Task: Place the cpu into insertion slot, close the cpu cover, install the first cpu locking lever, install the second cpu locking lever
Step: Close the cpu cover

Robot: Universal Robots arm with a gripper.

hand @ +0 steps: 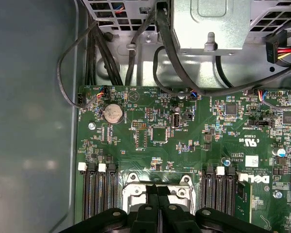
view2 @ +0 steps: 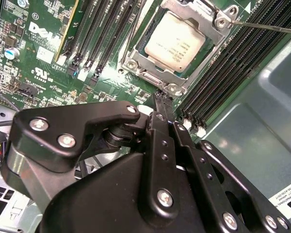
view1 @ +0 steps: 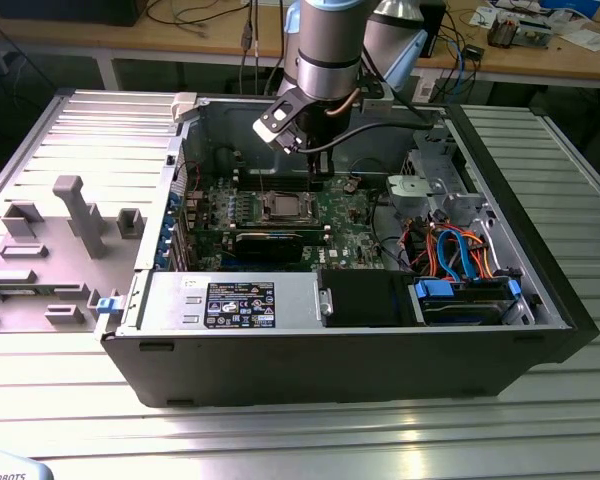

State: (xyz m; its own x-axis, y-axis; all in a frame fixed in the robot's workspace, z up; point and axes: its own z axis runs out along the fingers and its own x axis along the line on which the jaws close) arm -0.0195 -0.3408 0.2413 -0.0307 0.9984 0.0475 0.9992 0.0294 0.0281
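Sitting under cpu cover (view2: 153, 77), cpu (view2: 177, 41) looks dull grey (gripper (view2: 160, 97) nr edge).

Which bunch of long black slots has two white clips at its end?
Both the bunch beside the bare grey case wall and the other bunch.

Pretty even, bright overhead light in the exterior view, with white glare streaks on the ribbed table (view1: 310, 435) well in front of the gripper (view1: 318, 178). Case floor (view1: 380, 215) beside it sits in shade. In the second wrist view the cpu (view2: 174, 41) just past the gripper has a soft sheen. In the first wrist view, hazy bright blotches show on the case wall (hand: 34, 121).
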